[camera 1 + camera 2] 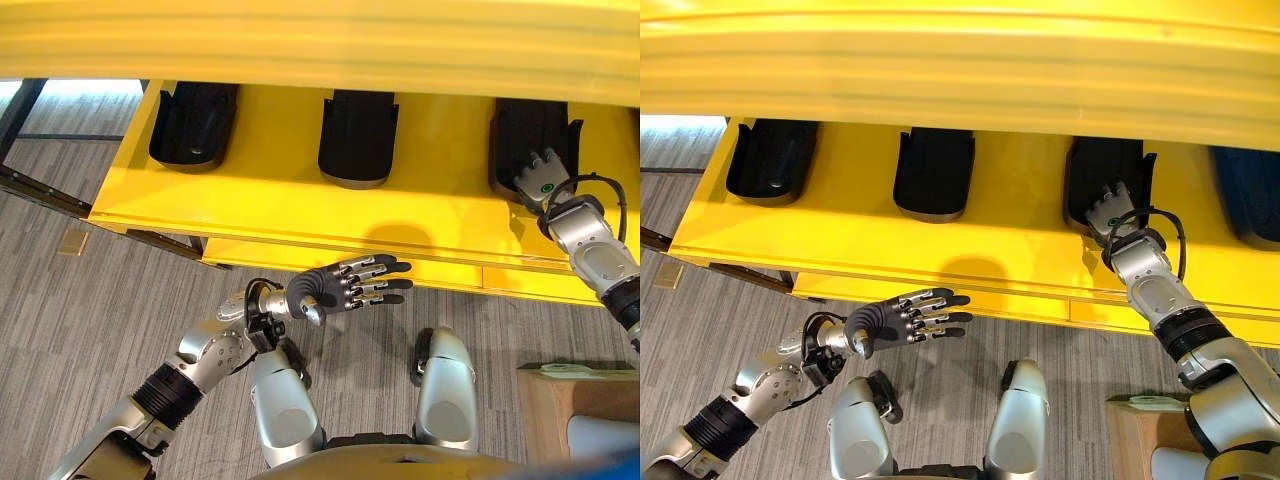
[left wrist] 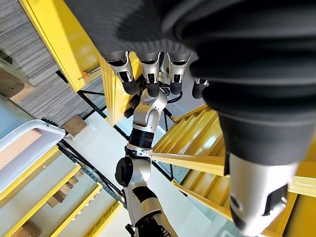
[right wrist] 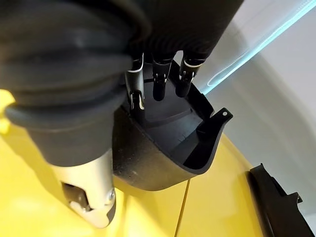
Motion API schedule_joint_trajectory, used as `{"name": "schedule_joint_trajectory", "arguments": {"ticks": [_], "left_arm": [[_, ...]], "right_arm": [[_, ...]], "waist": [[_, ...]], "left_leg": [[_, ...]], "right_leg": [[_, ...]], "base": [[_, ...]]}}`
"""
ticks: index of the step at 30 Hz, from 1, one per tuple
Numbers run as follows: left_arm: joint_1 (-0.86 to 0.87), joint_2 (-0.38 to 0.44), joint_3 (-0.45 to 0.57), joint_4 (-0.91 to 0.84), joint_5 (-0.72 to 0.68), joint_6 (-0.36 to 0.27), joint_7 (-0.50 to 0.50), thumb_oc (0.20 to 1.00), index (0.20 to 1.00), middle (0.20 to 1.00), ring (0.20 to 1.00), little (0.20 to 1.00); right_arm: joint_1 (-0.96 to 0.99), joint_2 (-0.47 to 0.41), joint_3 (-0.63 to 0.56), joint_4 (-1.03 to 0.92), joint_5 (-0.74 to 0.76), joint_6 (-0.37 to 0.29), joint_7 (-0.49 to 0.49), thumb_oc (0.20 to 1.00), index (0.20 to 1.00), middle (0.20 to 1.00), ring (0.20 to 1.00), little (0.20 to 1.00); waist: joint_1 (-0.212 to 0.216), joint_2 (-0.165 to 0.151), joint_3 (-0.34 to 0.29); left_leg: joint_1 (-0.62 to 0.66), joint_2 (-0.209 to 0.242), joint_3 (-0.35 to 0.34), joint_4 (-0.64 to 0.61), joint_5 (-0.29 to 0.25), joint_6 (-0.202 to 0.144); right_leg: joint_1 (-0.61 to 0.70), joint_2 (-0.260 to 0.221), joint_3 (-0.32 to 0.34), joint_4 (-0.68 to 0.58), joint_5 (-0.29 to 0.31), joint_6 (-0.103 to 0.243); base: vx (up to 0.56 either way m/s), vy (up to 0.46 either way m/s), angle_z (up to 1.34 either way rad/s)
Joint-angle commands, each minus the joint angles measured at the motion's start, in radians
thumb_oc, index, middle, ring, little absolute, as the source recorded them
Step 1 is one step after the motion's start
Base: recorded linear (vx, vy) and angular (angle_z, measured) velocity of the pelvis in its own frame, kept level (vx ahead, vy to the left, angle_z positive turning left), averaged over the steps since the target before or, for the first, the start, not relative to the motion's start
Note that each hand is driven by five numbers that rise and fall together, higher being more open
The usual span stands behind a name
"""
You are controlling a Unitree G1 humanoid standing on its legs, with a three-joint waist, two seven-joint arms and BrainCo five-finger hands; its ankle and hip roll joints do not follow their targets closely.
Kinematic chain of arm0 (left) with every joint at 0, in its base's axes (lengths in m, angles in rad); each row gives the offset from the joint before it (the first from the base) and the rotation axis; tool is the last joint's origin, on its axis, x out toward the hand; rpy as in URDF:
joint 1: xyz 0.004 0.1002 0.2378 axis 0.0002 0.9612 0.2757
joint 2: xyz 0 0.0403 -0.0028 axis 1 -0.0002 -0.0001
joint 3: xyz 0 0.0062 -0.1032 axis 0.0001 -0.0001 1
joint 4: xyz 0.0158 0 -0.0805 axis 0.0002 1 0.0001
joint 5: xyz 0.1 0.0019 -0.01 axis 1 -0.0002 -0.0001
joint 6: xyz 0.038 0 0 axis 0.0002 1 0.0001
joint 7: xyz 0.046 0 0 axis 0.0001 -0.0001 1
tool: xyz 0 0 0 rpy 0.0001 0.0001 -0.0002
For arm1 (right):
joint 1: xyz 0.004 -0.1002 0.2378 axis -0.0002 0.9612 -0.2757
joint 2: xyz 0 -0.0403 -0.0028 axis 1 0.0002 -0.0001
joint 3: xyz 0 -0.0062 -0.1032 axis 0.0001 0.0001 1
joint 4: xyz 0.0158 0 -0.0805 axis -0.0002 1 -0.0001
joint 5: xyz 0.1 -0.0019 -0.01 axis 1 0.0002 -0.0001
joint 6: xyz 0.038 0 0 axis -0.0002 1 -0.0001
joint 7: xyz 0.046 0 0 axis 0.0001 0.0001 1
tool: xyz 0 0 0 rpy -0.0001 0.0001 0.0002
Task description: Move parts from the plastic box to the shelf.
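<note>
Three black plastic parts lie side by side on the yellow shelf (image 1: 270,195): a left one (image 1: 190,125), a middle one (image 1: 357,135) and a right one (image 1: 520,130). My right hand (image 1: 543,182) reaches onto the shelf at the right part (image 3: 163,148). Its fingers (image 3: 158,86) lie straight over the part's hollow inside, with the thumb (image 3: 91,207) apart below the rim. My left hand (image 1: 345,285) hovers open and holding nothing, below the shelf's front edge and over the floor, its fingers (image 2: 148,74) straight.
A higher yellow shelf level (image 1: 330,45) overhangs the parts. A dark blue object (image 1: 1250,205) lies on the shelf right of the right part. A wooden crate (image 1: 560,410) holding a pale container (image 1: 600,435) stands at the lower right. Grey carpet (image 1: 90,300) lies below.
</note>
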Motion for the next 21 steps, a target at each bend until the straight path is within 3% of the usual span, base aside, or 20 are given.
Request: {"name": "schedule_joint_trajectory", "arguments": {"ticks": [1, 13, 21], "left_arm": [[0.007, -0.013, 0.004, -0.073, -0.009, -0.025, -0.018, 1.000, 1.000, 1.000, 1.000, 1.000], [0.028, -0.015, 0.004, -0.075, -0.002, -0.033, -0.024, 1.000, 1.000, 1.000, 1.000, 1.000], [0.030, -0.019, -0.002, -0.074, 0.000, -0.040, -0.024, 1.000, 1.000, 1.000, 1.000, 1.000]], "right_arm": [[0.080, 0.063, 0.010, 0.034, 0.030, -0.044, 0.015, 1.000, 1.000, 1.000, 1.000, 1.000], [0.142, 0.055, 0.008, -0.057, -0.163, -0.129, 0.067, 1.000, 1.000, 1.000, 1.000, 1.000], [0.171, 0.065, -0.007, -0.065, -0.251, -0.100, 0.073, 1.000, 1.000, 1.000, 1.000, 1.000]], "waist": [[-0.001, 0.008, 0.024], [-0.009, 0.004, 0.021], [-0.014, 0.003, 0.023]], "left_leg": [[0.018, 0.018, 0.018, -0.038, 0.025, 0.020], [0.017, 0.016, 0.016, -0.032, 0.035, 0.021], [0.015, 0.018, 0.018, -0.027, 0.037, 0.023]], "right_leg": [[0.082, -0.049, -0.007, 0.065, -0.017, 0.028], [0.083, -0.031, -0.010, 0.089, -0.043, 0.012], [0.081, -0.027, -0.008, 0.094, -0.047, 0.008]], "base": [[0.00, 0.000, 0.00], [0.00, 0.000, 0.00], [0.00, 0.000, 0.00]]}}
